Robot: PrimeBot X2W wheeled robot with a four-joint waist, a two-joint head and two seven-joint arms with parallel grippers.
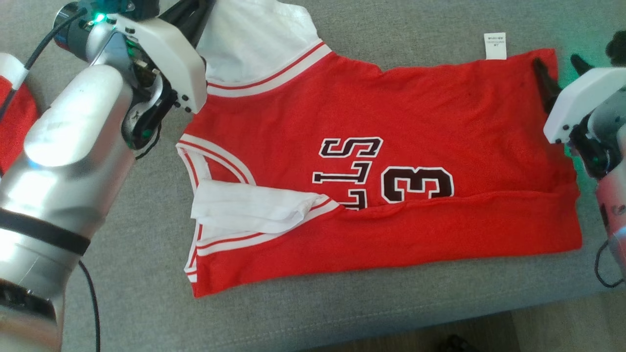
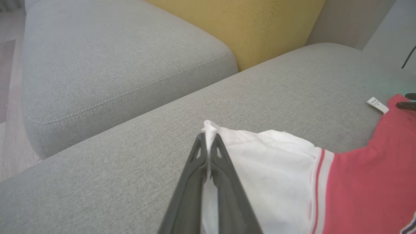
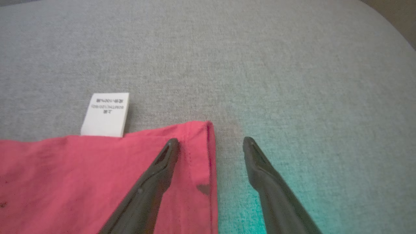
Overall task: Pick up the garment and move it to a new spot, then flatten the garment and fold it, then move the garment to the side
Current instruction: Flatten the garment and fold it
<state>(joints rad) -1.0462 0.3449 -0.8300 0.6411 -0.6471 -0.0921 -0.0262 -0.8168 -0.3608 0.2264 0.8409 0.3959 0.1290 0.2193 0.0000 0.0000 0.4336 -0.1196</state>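
Observation:
The garment is a red jersey with white sleeves, white-striped trim and dark lettering, spread across the grey cushion with its near long edge folded over. My left gripper is shut on the far white sleeve, pinching its edge at the jersey's far left corner; in the head view the left gripper sits at the top left. My right gripper stands open over the jersey's far right corner, one finger above the red cloth, the other above bare cushion. A white care label sticks out beside it.
The grey sofa cushion carries the jersey; its front edge runs along the bottom right of the head view. A second grey cushion and a yellow backrest lie beyond. Another red cloth shows at the far left.

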